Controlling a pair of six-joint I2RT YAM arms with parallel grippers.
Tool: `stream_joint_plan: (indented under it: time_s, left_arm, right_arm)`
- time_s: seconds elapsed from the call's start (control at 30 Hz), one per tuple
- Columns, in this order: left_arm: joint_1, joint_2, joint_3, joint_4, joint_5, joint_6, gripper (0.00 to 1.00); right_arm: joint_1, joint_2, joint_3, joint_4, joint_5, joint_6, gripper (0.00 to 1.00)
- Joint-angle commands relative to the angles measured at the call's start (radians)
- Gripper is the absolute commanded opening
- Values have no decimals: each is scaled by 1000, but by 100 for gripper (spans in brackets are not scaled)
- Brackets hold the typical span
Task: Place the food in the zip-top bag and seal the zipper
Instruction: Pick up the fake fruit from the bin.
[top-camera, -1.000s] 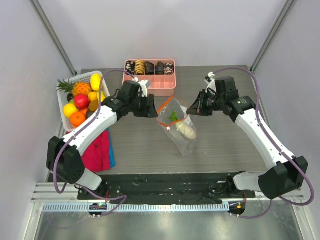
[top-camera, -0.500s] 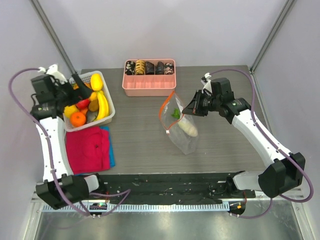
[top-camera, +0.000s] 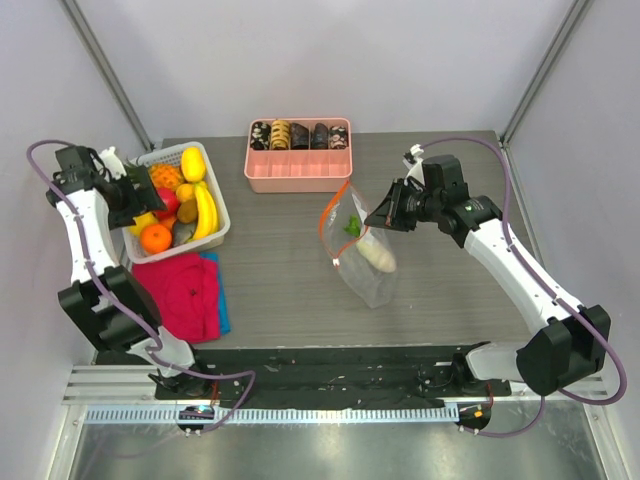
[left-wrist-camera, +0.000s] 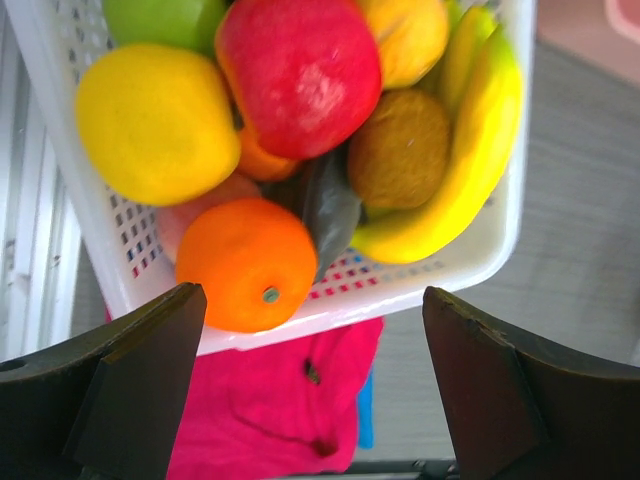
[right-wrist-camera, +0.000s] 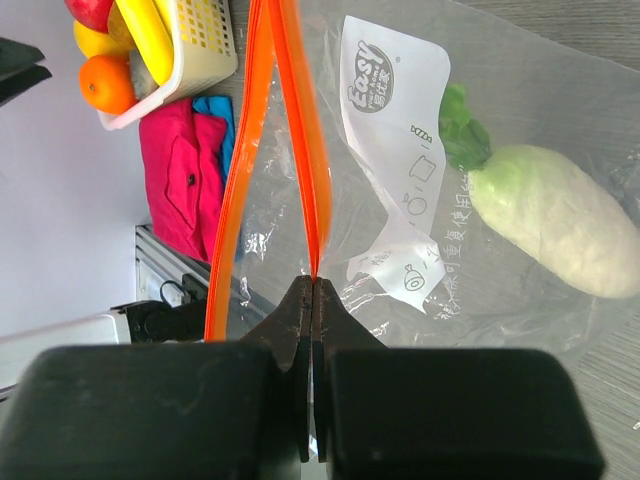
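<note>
Your right gripper (right-wrist-camera: 311, 285) is pinching the zipper (right-wrist-camera: 262, 130) partway along one lip, jaws closed flat on it. The two orange-red tracks are coming together up-frame from the pinch. The zip-top bag (top-camera: 368, 285) is hanging centre-right over the table (top-camera: 270, 280), long axis diagonal, mouth pointing upper left. The white radish (top-camera: 376, 260) is sitting inside on the same diagonal, leaves toward the mouth. Your left gripper (left-wrist-camera: 310, 298) is hanging wide open, holding nothing, over the white basket (left-wrist-camera: 420, 285) at left. The orange ball (left-wrist-camera: 245, 262), red fruit (left-wrist-camera: 298, 75) and pineapple (top-camera: 160, 177) are lying in it.
</note>
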Motion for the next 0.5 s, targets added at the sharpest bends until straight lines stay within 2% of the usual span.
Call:
stream_joint_plan:
  time_s: [0.0,0.17,0.47]
  left_arm:
    - [7,-66,12,-99,-82,161,95]
    - [-1,-57,-14,-140,-140,253,97]
    - [-58,-13,-84,-41,-198,277,97]
  right_arm:
    - [6,-18,6,33,23,-8,1]
    - [6,-12,2,27,14,-8,1]
    - [6,-27,-12,23,25,-9,1]
